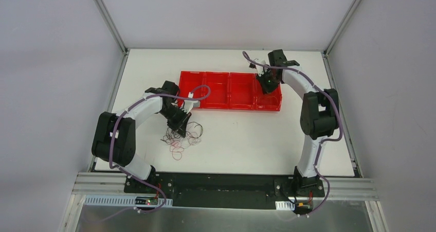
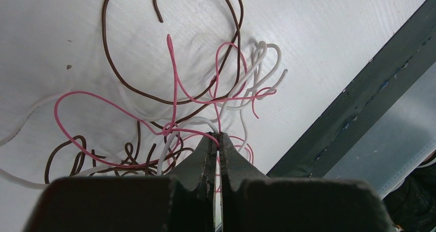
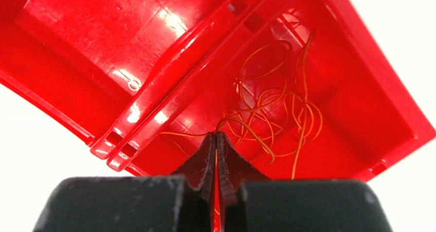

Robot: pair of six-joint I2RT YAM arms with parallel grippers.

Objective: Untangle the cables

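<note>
A lab test cell: aluminium framing (image 1: 108, 17), white panels (image 1: 46, 62), white table (image 1: 247, 139).

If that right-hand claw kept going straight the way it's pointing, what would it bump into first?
Most likely the thin orange-looking wires lying in the end compartment of the red tray, just ahead of the closed right gripper; the compartment floor comes right after. Depth is unclear.

White arms (image 1: 146, 107), black joints (image 1: 114, 139) and pincers (image 2: 218, 139) (purple cables (image 1: 340, 124) alongside).
</note>
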